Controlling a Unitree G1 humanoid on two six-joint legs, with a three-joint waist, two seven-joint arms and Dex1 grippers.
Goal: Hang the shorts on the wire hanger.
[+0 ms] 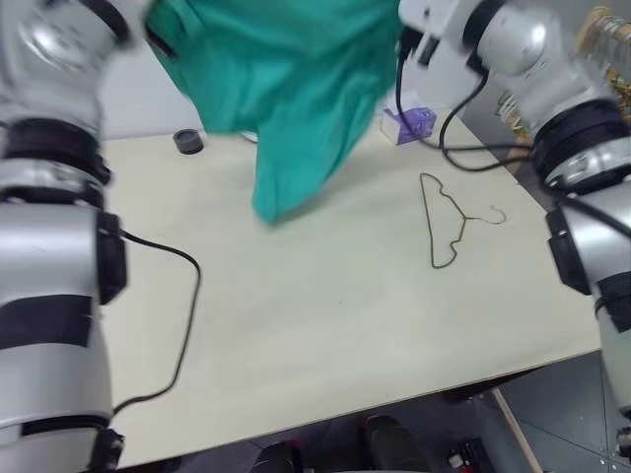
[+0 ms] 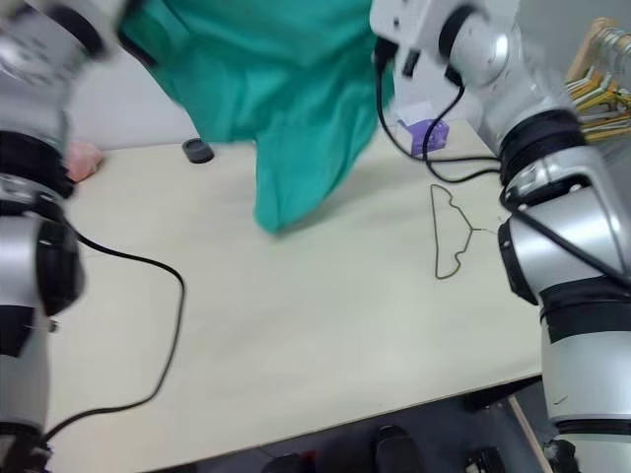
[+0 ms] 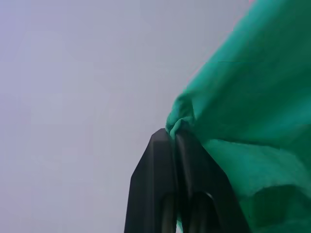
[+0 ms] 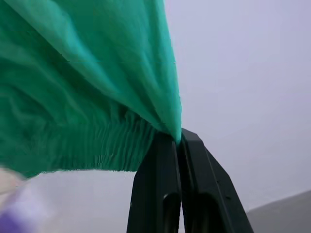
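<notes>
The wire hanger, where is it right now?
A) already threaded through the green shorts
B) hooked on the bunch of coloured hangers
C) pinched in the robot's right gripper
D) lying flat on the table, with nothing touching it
D: the wire hanger lies flat on the table, apart from the shorts, which both grippers hold up above it.

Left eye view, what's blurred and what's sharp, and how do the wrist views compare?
Left eye view: the shorts smear with motion, while the wire hanger on the table stays fairly crisp. Left wrist view: left claw sharp against a featureless background. Right wrist view: right claw sharp, waistband gathers readable.
</notes>
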